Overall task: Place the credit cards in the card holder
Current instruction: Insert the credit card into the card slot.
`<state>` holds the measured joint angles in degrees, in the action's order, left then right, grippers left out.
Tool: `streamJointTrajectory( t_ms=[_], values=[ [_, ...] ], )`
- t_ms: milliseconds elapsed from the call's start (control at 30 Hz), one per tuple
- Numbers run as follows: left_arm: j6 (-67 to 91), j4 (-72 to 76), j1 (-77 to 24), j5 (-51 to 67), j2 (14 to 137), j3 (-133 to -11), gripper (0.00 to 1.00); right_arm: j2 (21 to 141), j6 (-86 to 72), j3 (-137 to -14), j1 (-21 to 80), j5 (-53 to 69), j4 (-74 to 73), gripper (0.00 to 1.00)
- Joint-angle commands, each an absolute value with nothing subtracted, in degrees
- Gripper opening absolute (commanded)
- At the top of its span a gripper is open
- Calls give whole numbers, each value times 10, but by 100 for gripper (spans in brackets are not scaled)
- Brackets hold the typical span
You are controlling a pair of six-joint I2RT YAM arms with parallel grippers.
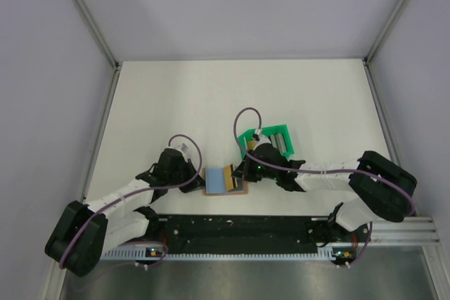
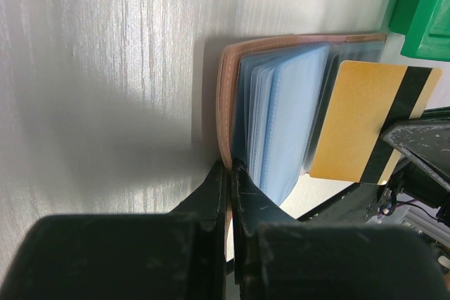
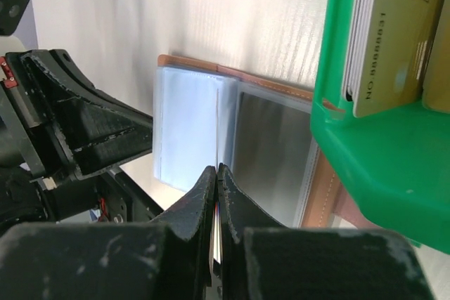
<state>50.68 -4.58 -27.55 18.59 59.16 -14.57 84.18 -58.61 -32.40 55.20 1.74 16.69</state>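
My left gripper (image 2: 228, 171) is clenched on the card holder (image 2: 226, 96). The two fingers (image 2: 211, 194) pinch the tan cover at its left edge, and no gap shows between them. The card holder lies open and flat on the white table (image 1: 211, 103), near the near edge and between my two grippers. Inside it, the clear bluish sleeves (image 2: 288, 117) stand up a little like the pages of a book.

My right gripper (image 3: 216, 173) is also closed tight, and it is grasping a yellow-gold card (image 2: 355, 121) with a black stripe. In the right wrist view the card is only a thin pale line between the fingertips. In the left wrist view its flat face is clear: it is held by its right end over the right half of the open holder, and its left edge reaches the grey sleeve there. I cannot tell if this edge is already inside a pocket or only lies against it.

The green tray (image 3: 351, 152) stands just beside the holder, on its far right side. The other credit cards (image 3: 394, 33) stand on edge in the tray, packed together. The one in front is gold with raised digits, and pale ones are behind it. From the top view, both my arms reach inward to the holder from the left and the right.
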Motion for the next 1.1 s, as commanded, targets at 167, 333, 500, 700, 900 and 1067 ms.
streamJointTrajectory(
  t_ms=[167,333,500,700,900,1067],
  values=[
    [497,-41,-276,171,597,-136,0,870,-601,-301,547,14,250,0],
    [501,-39,-277,171,597,-134,0,887,-620,-281,548,20,308,0],
    [501,-38,-277,172,596,-134,0,910,-629,-285,547,36,319,0],
    [501,-39,-276,172,597,-134,0,930,-643,-280,547,41,328,0],
    [502,-44,-277,167,592,-131,0,870,-623,-267,525,36,277,0],
    [504,-34,-277,172,599,-132,0,840,-588,-278,526,31,226,0]
  ],
)
